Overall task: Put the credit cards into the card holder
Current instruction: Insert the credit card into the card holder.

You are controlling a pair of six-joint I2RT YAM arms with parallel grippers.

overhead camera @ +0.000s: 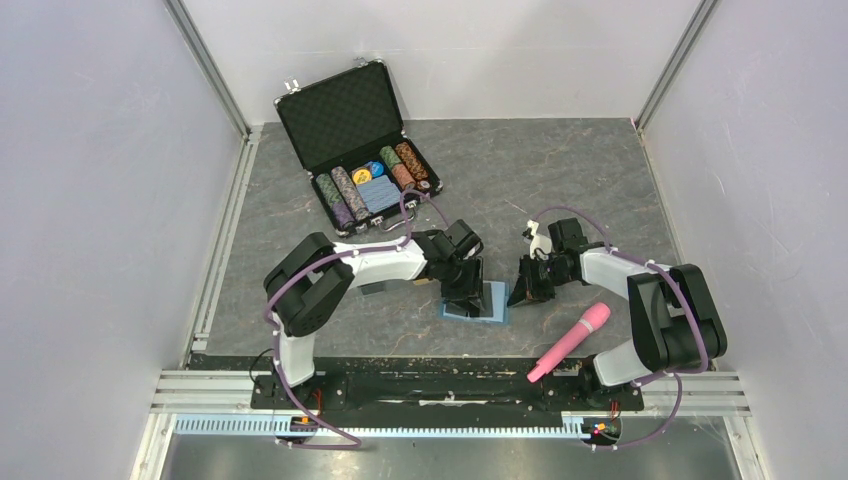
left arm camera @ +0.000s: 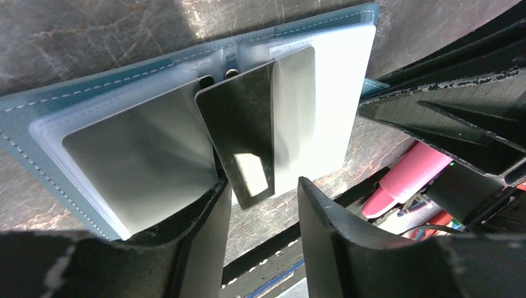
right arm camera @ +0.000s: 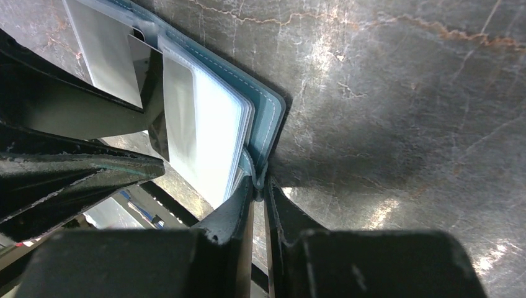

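Note:
The teal card holder [overhead camera: 495, 300] lies open on the table, its light blue sleeves facing up. In the left wrist view the holder [left arm camera: 37, 105] has a black credit card [left arm camera: 242, 130] standing slanted at its middle fold. The card's lower end reaches down between my left gripper's fingers. My left gripper [left arm camera: 263, 186] is open right over the holder [overhead camera: 465, 292], with the card close to its left finger [left arm camera: 205, 236]. My right gripper [right arm camera: 260, 183] is shut on the holder's right edge [right arm camera: 267, 105] and shows in the top view [overhead camera: 527, 288]. The black card also shows in the right wrist view [right arm camera: 152, 81].
An open black chip briefcase [overhead camera: 360, 150] with rows of poker chips stands at the back left. A pink cylindrical thing [overhead camera: 572, 342] lies near the right arm's base and shows in the left wrist view [left arm camera: 409, 177]. White walls enclose the table.

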